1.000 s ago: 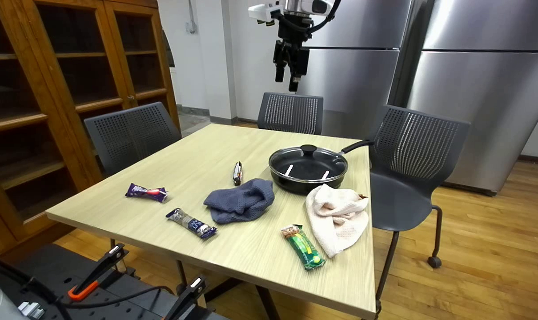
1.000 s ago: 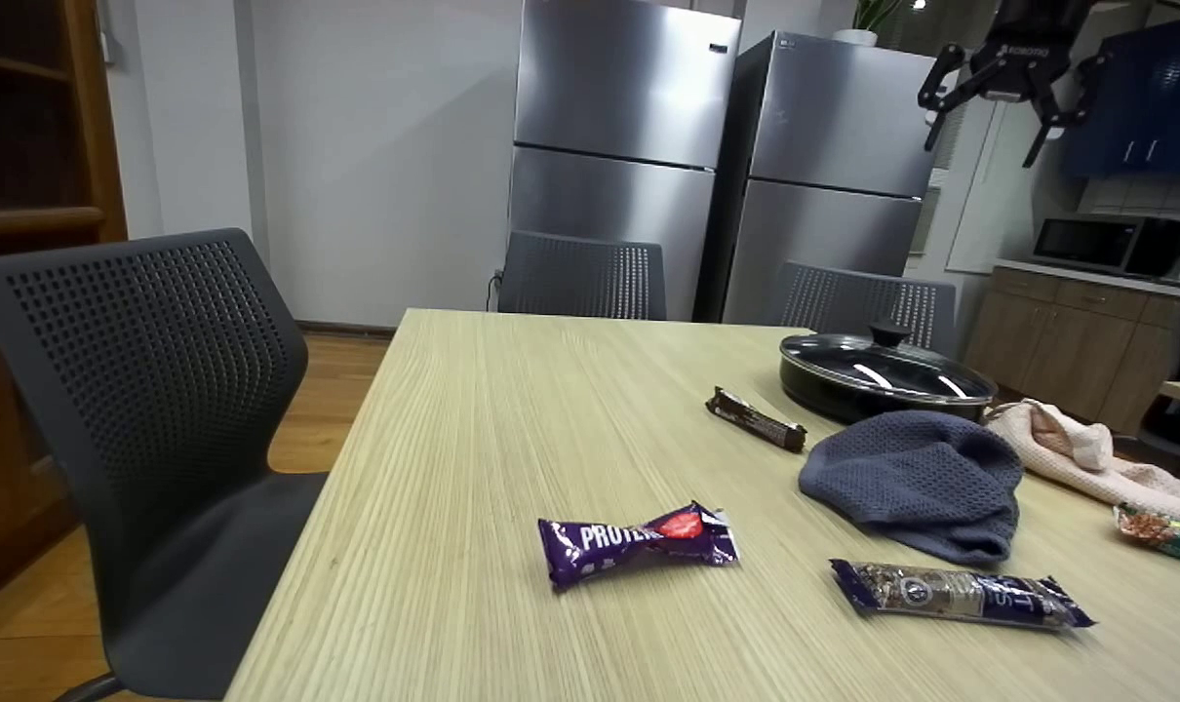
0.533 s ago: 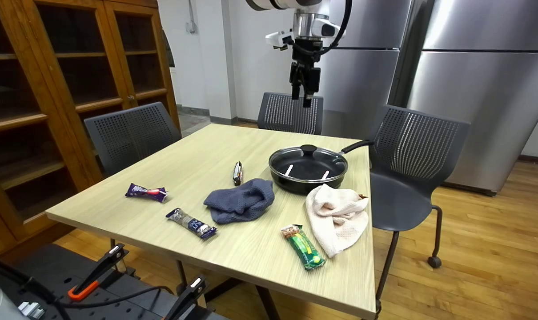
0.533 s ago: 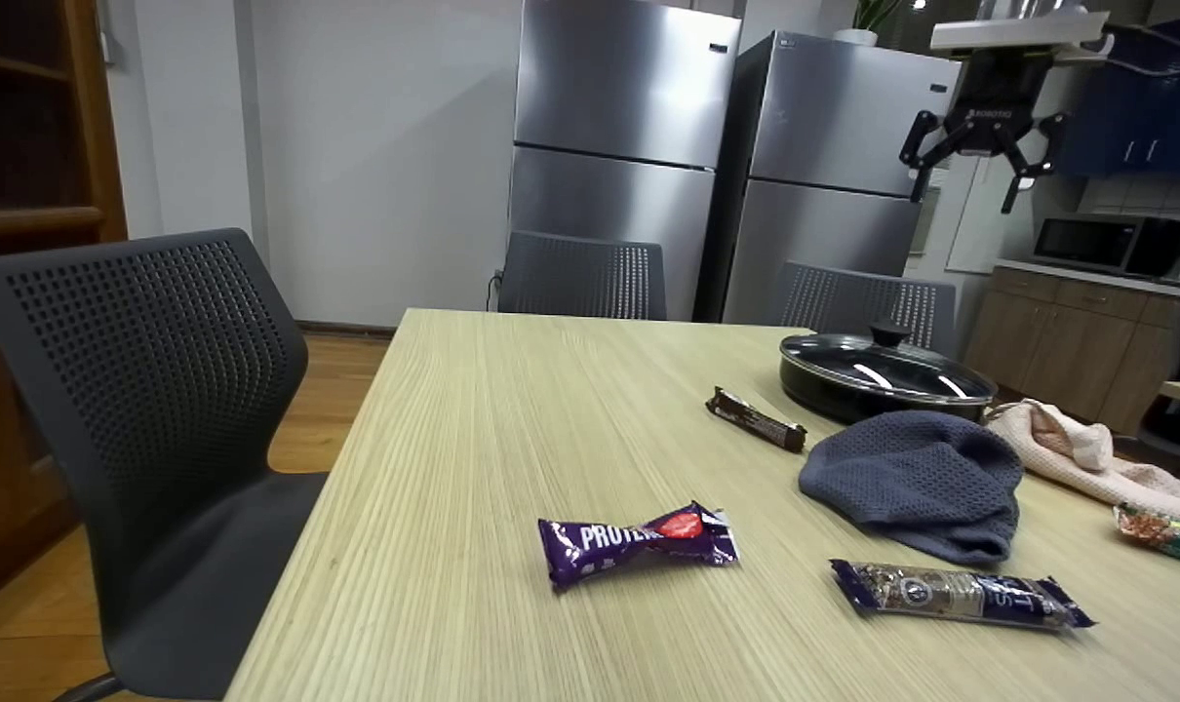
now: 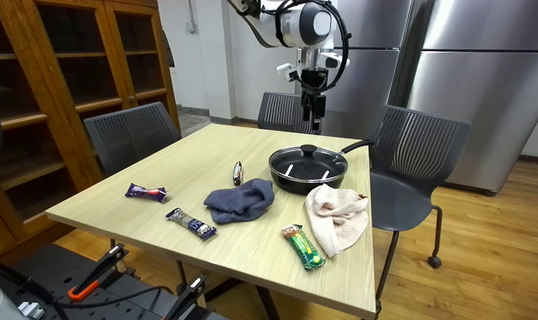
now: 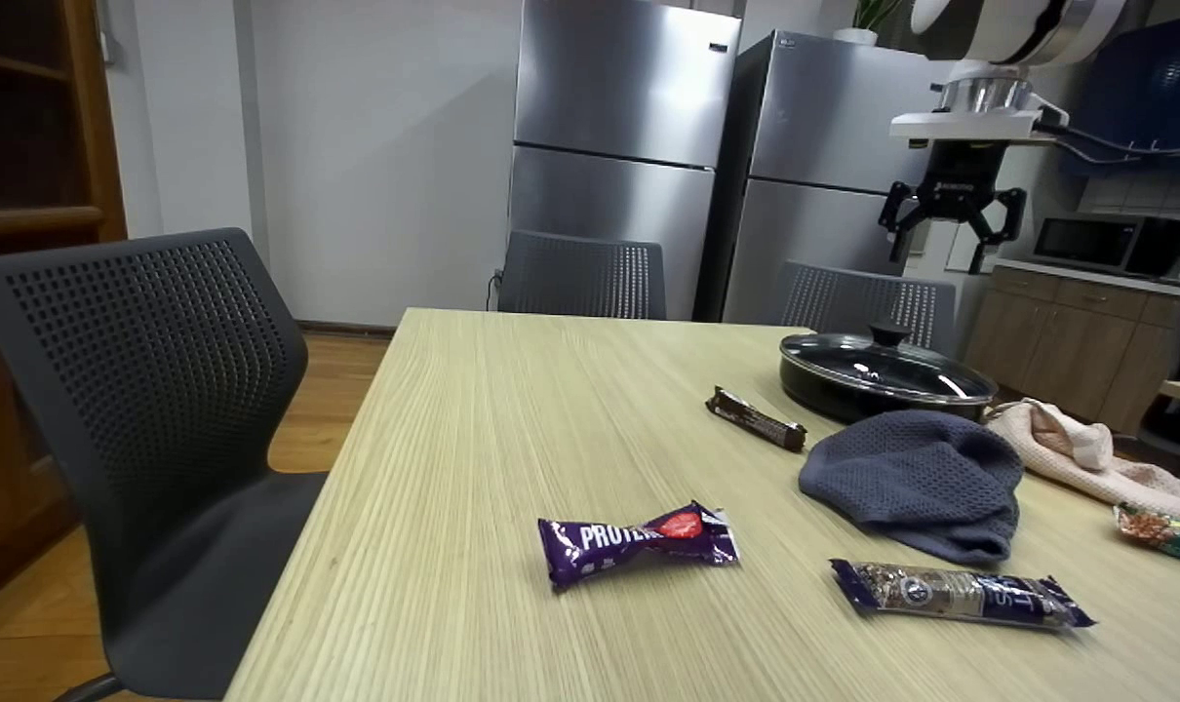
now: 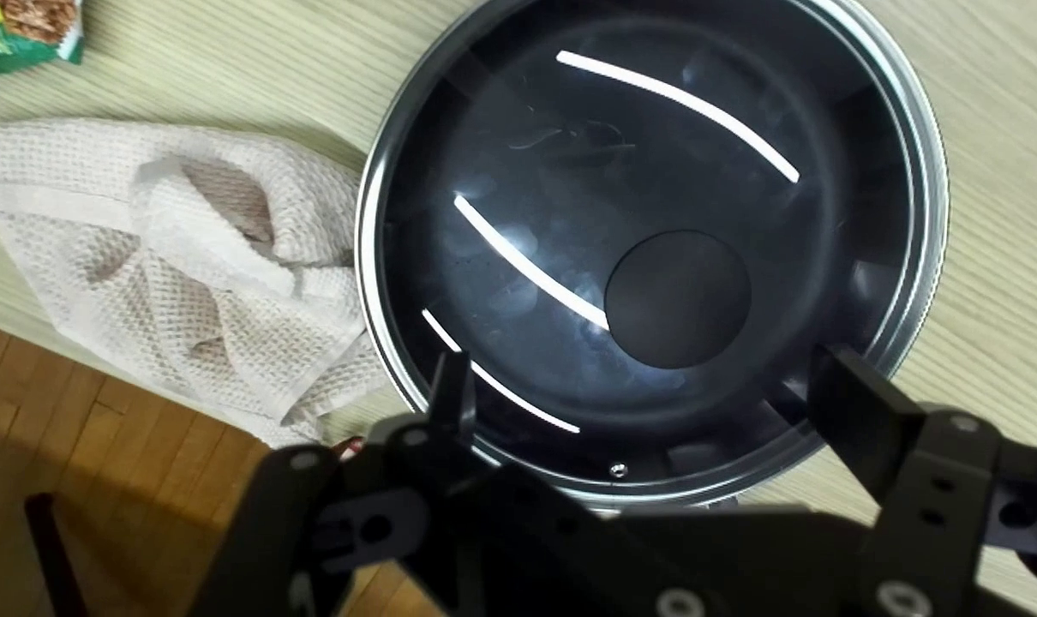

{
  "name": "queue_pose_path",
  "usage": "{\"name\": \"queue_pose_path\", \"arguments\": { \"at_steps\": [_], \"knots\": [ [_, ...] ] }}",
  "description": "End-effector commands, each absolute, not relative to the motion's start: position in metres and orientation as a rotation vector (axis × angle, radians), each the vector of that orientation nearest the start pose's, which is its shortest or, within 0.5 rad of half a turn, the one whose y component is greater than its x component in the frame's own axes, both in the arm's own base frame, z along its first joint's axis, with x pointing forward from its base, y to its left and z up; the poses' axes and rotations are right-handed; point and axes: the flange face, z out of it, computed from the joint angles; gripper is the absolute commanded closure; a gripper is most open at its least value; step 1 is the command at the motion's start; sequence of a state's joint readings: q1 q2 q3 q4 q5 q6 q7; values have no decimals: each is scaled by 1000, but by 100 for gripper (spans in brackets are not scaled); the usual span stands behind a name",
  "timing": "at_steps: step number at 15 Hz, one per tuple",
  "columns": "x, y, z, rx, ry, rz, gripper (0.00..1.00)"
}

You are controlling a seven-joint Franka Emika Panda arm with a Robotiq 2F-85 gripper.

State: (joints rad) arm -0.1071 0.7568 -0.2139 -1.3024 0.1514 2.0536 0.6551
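Found lid knob [image 7: 678,299] below claw [image 6: 936,260], not touching, roughly in line with its gap in wrist view. Saw glass lid [image 7: 630,193] seated on pan [image 5: 291,186], also under claw. Read pan's long axis along handle [image 5: 358,145]. Noted pale towel [image 7: 193,266] just beside pan, lower than claw. Marked claw released, empty.

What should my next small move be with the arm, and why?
I'd probably lower the jaws slightly, centring them over the round black knob of the clear, metal-rimmed glass lid. They stand open and empty; the wrist view shows the knob between them from side to side, while both exterior views show them higher up, not touching it.
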Motion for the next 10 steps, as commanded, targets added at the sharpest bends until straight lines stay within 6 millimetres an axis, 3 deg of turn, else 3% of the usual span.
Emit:
{"name": "queue_pose_path", "arguments": {
  "at_steps": [1,5,6,7,10],
  "knots": [
    [737,-192,287,-2741,1580,-78,0],
    [746,-189,265,-2742,1614,-16,0],
    [743,-189,271,-2738,1618,16,0],
    [738,-189,262,-2749,1578,-18,0],
    [740,-187,263,-2749,1585,0,0]
  ]
}}
